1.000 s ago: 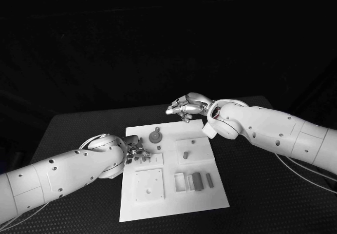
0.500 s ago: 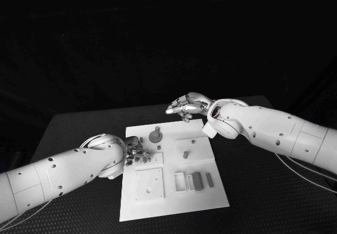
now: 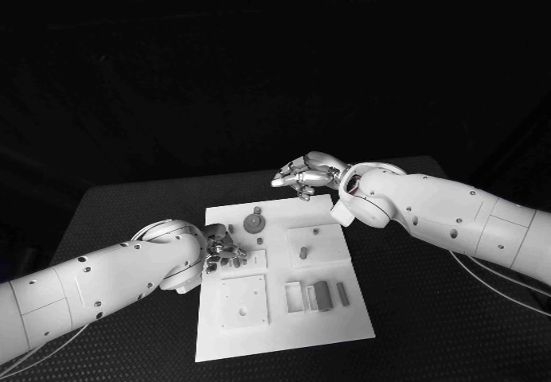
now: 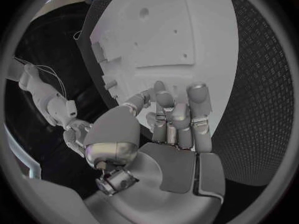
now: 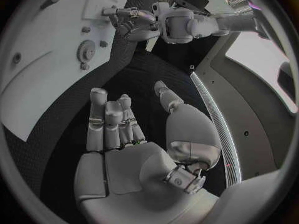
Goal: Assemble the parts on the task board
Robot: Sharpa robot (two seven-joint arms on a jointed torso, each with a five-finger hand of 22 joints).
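The white task board (image 3: 287,318) lies in the middle of the black table. On it are a round grey part (image 3: 254,224), a small peg (image 3: 303,253) standing in a square plate, and grey bars (image 3: 322,294) near the right edge. My left hand (image 3: 225,251) hangs over the board's left edge by a small square plate. Its thumb tip lies close to the fingers (image 4: 179,115), and I cannot tell whether anything is pinched there. My right hand (image 3: 304,174) hovers beyond the board's far edge, holding nothing, with its fingers (image 5: 111,122) side by side and the thumb apart.
A larger square plate with small holes (image 3: 244,302) sits at the board's near left. Black table (image 3: 436,318) surrounds the board on every side. The right wrist view shows the board (image 5: 37,84), the round part (image 5: 85,50) and my left hand (image 5: 140,25) over it.
My left hand has edged slightly nearer along the board's left edge. The right hand and the parts on the board have not moved.
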